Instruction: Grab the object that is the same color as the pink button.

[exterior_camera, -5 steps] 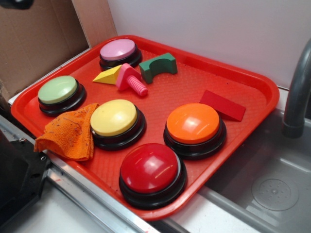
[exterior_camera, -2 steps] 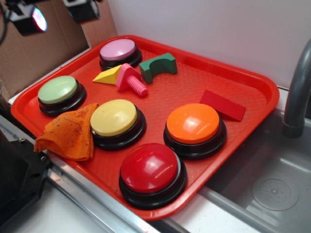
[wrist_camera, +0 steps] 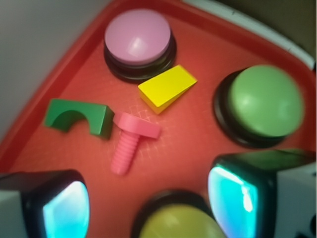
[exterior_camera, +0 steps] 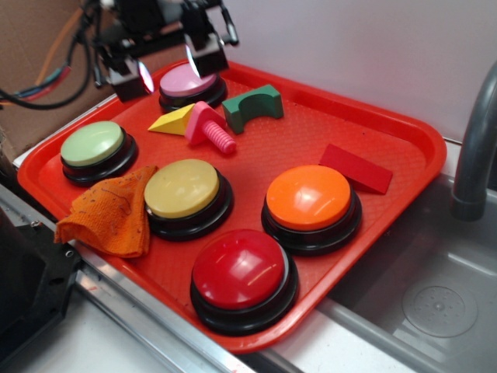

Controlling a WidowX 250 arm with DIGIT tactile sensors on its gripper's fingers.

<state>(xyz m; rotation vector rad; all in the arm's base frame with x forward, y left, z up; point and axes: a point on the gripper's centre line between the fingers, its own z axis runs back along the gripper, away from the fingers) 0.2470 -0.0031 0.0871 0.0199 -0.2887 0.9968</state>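
- Both jaws of the gripper (exterior_camera: 165, 68) are held wide apart with nothing between them, above the far-left part of the red tray (exterior_camera: 388, 124), near the pink button (exterior_camera: 189, 81).
- In the wrist view, the pink bolt (wrist_camera: 130, 140) is seen ahead of the fingertips (wrist_camera: 233, 196), untouched, between their lines.
- The bolt lies just beside the yellow wedge (wrist_camera: 167, 88) and green arch (wrist_camera: 79, 116).

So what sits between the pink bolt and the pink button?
The yellow wedge block lies between the pink bolt and the pink button; the wrist view shows it clearest.
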